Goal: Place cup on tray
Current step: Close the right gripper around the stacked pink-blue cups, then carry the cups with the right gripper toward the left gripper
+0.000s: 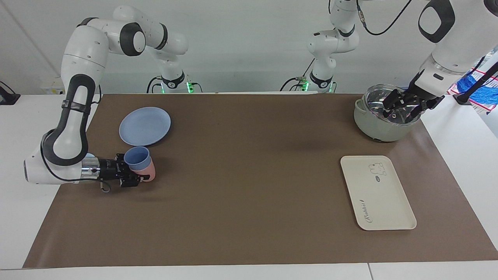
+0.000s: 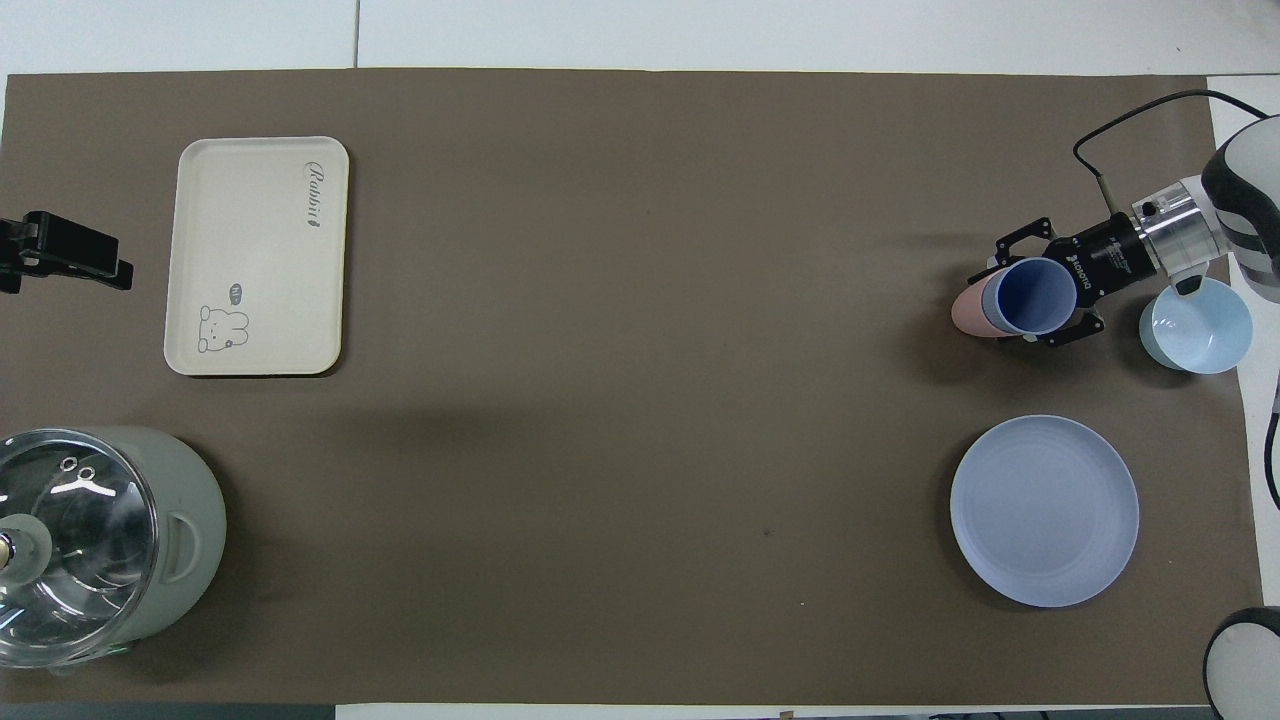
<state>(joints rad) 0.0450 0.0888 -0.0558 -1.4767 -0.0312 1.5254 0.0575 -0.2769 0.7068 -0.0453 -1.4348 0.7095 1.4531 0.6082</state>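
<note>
The right hand (image 1: 134, 174) sits low at the right arm's end of the surface (image 1: 249, 182), lying sideways with its fingers around the blue cup (image 1: 137, 158), gripping it. The cup is tilted, mouth open to the overhead camera, and it is nested in or pressed against a pink cup (image 1: 149, 171) beside it; which of the two, the views don't settle. Nearer the robots than the cups lies a round plate (image 1: 145, 125), flat on the surface. A light-blue bowl (image 2: 1196, 325) sits just beside the right arm's wrist at the mat's edge.

Across the bare brown middle to the left arm's end: the tray (image 1: 377, 192) lies flat, bear drawing toward the robots, well apart from the cup. Nearer the robots than the tray stands a grey-green pot (image 1: 383, 112) with a glass lid. The left hand (image 1: 404, 105) hangs high beside the tray, at the mat's edge; whether it is open or closed I can't tell.
</note>
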